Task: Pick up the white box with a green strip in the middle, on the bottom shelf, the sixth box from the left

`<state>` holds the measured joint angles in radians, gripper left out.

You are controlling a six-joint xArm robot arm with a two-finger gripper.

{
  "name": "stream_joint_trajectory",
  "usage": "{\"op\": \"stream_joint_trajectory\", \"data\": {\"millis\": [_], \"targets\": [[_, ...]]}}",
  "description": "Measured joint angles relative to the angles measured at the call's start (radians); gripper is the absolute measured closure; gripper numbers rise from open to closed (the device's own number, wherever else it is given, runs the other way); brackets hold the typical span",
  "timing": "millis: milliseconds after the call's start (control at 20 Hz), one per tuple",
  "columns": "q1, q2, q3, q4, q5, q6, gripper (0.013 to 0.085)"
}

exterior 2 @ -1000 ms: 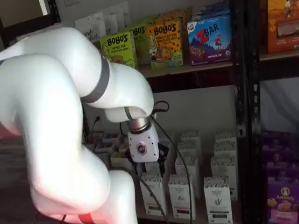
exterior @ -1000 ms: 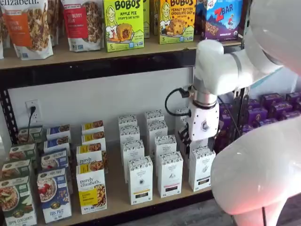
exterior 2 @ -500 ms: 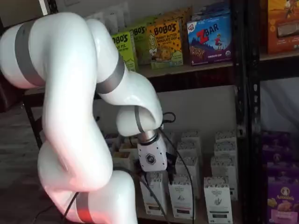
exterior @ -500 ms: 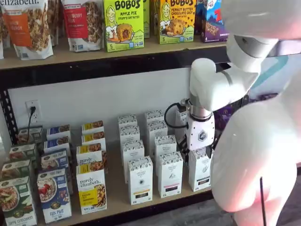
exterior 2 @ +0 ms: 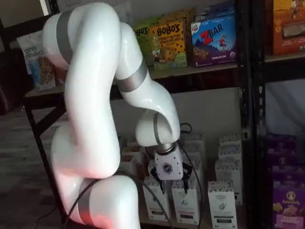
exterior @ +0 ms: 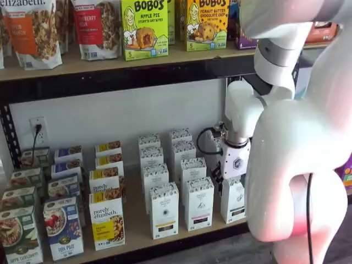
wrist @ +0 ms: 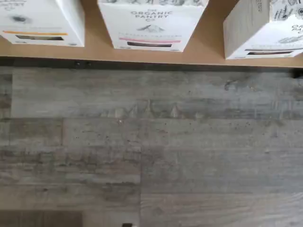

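Even indoor light, pinkish glare on the arm (exterior: 297, 181), wrist view slightly soft
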<state>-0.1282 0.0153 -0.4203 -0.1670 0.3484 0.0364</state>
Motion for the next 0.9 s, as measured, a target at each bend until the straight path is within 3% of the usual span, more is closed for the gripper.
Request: {"op": "stream_joint_trajectory", "data": {"millis": [150, 300, 650, 800, 900], "targets": [[-0.037, 0.096, -0.058, -0.012, -0.044, -0.024, 0.013], [-0.061, 0.166, -0.104, 0.016, -0.085, -0.074, 0.013], [-0.064, 0.281, -0.196, 0.207, -0.106, -0.263, 0.013], [-0.077, 0.324, -0.233, 0.154, -0.11, -0.224, 0.013], [-0.081, 0.357, -0.264, 0.147, -0.111, -0.221, 0.013]]}}
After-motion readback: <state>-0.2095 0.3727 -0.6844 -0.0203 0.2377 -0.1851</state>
